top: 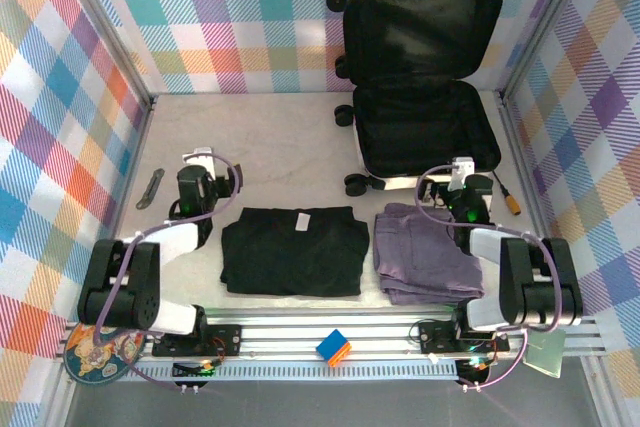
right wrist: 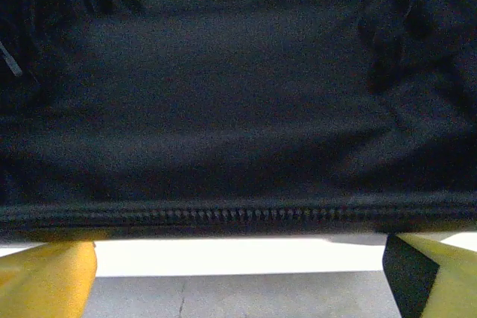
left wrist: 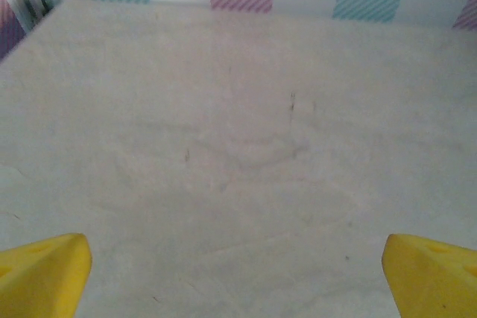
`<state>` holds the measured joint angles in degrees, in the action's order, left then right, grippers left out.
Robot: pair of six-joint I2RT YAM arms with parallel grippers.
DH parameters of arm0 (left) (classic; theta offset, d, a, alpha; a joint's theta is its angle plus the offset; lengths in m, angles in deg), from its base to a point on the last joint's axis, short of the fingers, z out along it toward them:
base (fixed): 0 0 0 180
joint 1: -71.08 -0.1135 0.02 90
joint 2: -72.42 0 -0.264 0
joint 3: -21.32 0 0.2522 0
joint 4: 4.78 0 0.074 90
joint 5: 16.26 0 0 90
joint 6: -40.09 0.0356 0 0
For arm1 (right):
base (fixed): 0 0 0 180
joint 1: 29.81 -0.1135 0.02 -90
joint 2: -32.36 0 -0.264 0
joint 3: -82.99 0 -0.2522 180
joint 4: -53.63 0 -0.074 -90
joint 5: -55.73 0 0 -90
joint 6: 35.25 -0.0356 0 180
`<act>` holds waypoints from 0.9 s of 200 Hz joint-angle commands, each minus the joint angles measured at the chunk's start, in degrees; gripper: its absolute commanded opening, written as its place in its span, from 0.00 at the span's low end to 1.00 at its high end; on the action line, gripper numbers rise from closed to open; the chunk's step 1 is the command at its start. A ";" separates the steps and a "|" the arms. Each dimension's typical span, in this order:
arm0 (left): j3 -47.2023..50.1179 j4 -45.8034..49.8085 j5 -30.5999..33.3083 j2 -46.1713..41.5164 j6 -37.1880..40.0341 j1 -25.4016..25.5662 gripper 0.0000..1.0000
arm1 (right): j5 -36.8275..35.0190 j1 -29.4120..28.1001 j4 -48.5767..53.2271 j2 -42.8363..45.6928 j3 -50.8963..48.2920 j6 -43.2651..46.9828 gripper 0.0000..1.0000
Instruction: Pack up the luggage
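Two grippers, both spread wide, nothing held. Left gripper (left wrist: 237,273) hangs over bare table (top: 270,137), near the folded black garment (top: 293,249). Right gripper (right wrist: 238,277) faces the near rim of the luggage (top: 428,137), which lies open at the table's far right, lid against the back wall. Purple garment (top: 425,252) lies just before it.

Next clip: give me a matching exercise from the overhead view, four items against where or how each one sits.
1. white suitcase
2. black garment
3. purple garment
4. orange-and-blue cube

A. on the front rail
B. open, at the far right of the table
C. folded, near edge, centre
D. folded, near edge, right

Pairs: 1-B, 2-C, 3-D, 4-A
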<state>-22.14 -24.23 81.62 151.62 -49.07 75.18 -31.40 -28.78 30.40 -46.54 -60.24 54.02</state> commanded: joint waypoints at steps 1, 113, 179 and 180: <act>-1.79 6.44 0.41 -4.66 -2.84 0.38 1.00 | -0.55 -0.34 3.94 5.35 2.27 -0.76 0.99; -15.71 39.11 -2.57 -16.80 -18.56 5.78 1.00 | 0.08 -4.54 41.90 24.07 13.60 -9.77 0.97; -17.33 66.22 0.15 -24.81 -31.69 7.85 1.00 | -0.12 -23.76 50.81 24.66 13.03 -25.67 0.91; -17.42 66.68 0.13 -24.76 -31.78 7.90 1.00 | -0.31 -24.31 50.76 24.62 12.99 -25.92 0.90</act>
<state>-37.07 27.48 80.90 127.84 -74.44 82.22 -31.07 -45.98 76.95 -22.65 -46.73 37.04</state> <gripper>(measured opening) 0.999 0.908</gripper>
